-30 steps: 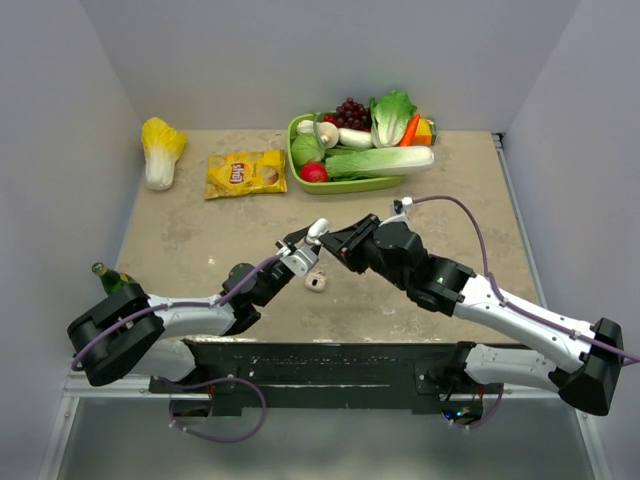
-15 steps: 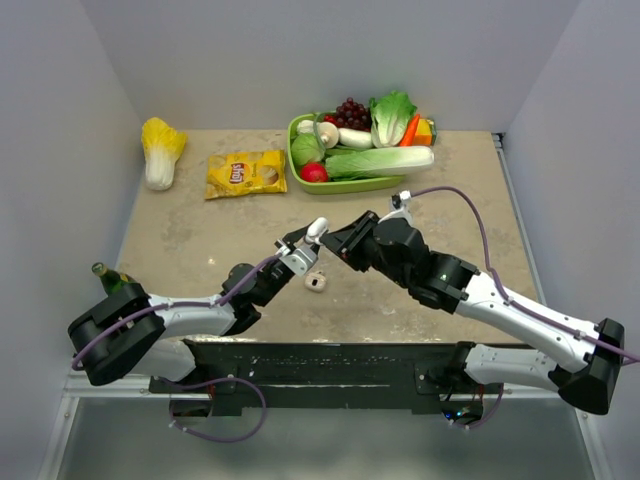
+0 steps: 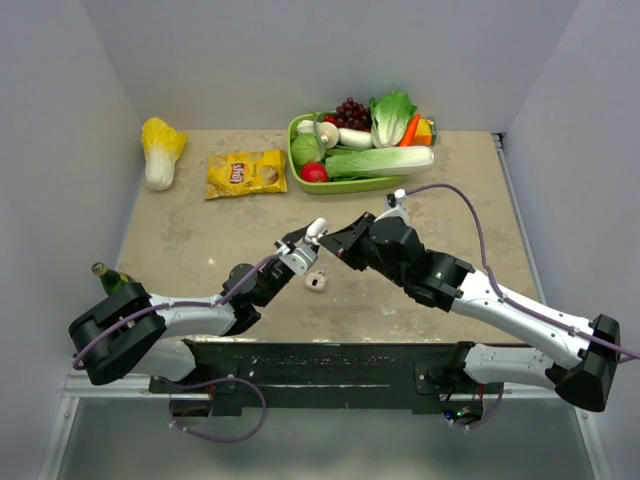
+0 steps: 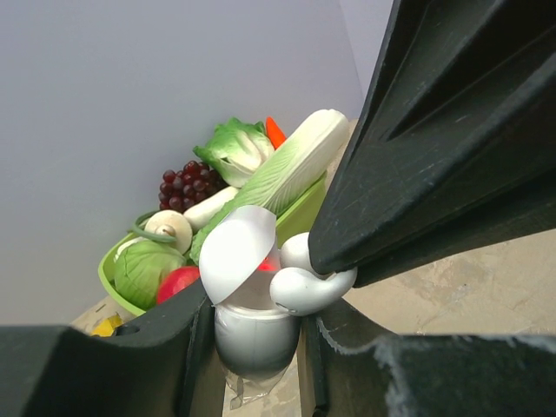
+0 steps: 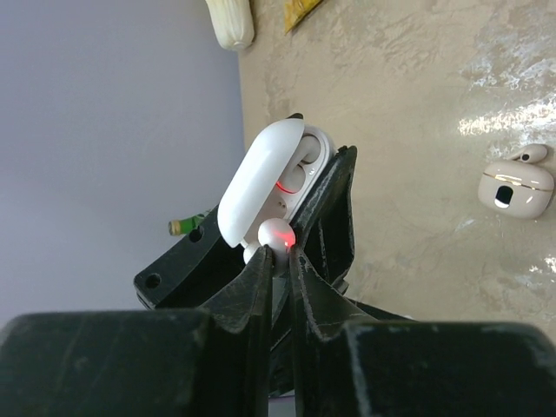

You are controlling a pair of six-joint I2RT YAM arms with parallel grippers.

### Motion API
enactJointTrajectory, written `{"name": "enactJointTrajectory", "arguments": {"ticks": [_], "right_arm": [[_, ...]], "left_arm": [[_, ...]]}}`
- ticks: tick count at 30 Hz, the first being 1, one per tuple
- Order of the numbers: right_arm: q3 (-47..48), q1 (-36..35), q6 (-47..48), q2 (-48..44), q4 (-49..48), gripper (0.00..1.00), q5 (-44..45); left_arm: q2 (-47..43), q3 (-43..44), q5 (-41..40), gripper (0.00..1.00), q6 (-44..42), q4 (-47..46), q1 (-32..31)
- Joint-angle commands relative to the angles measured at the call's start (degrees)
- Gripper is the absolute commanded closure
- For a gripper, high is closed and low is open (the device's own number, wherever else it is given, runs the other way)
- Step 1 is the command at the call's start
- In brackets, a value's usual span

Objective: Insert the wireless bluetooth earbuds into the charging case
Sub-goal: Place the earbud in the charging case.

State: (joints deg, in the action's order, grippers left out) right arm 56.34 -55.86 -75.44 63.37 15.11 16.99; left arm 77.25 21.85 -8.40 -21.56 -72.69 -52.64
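Nearest, by the left arm's base, a green bottle (image 3: pixel 105 272) pokes out. A bit farther, on the bare table (image 3: pixel 200 240), a small cream piece (image 3: pixel 316 283) lies all by itself, on the near side of the two grippers. It looks like another earbud case.

Just past it, in the middle of the table, the two grippers meet up in the air. The left gripper (image 3: pixel 308 240) has its fingers closed tight on the bottom half of the charging case (image 4: pixel 252 334) and holds it off the table. The lid (image 4: pixel 236 252) is flipped open. The right gripper (image 5: pixel 276 254) has its fingers pinched on a tiny white earbud (image 5: pixel 275 233). This earbud is right at the open mouth of the case, touching its edge or almost touching it, but it is not down in its hole. A little red light glows on it, and another red glow shows inside the case. I cannot tell if something already sits in there.

So the job looks partway done: the case is open and held, and one earbud is at the mouth. I think what is left is to push this one down and let go.

Far away sit a green tray (image 3: pixel 350 184) of vegetables, a yellow chips bag (image 3: pixel 245 173) and a pale cabbage (image 3: pixel 160 150) on the far left
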Motion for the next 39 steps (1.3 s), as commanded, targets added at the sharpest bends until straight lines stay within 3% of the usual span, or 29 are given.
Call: {"name": "enactJointTrajectory", "arguments": {"ticks": [1, 9, 15, 31, 39], "right_arm": [[2.3, -0.2, 2.0, 0.5, -2.0, 0.91, 0.3], [3.3, -0.2, 4.7, 1.8, -2.5, 0.99, -1.2], [4.3, 0.2, 7.1, 3.4, -1.6, 0.93, -1.6], [3.0, 1.2, 7.7, 1.7, -1.1, 0.93, -1.2], [4.7, 1.2, 10.3, 0.8, 0.3, 0.79, -0.4]], "left_arm": [[-0.8, 0.0, 1.0, 1.00, 2.0, -36.0, -0.4], [-2.3, -0.1, 2.5, 1.00, 5.1, -36.0, -0.4], [-3.3, -0.1, 3.7, 1.00, 8.3, -36.0, -0.4], [-6.4, -0.6, 2.5, 1.00, 10.8, -36.0, -0.4], [-6.1, -0.6, 2.2, 1.00, 11.3, -36.0, -0.4]]}}
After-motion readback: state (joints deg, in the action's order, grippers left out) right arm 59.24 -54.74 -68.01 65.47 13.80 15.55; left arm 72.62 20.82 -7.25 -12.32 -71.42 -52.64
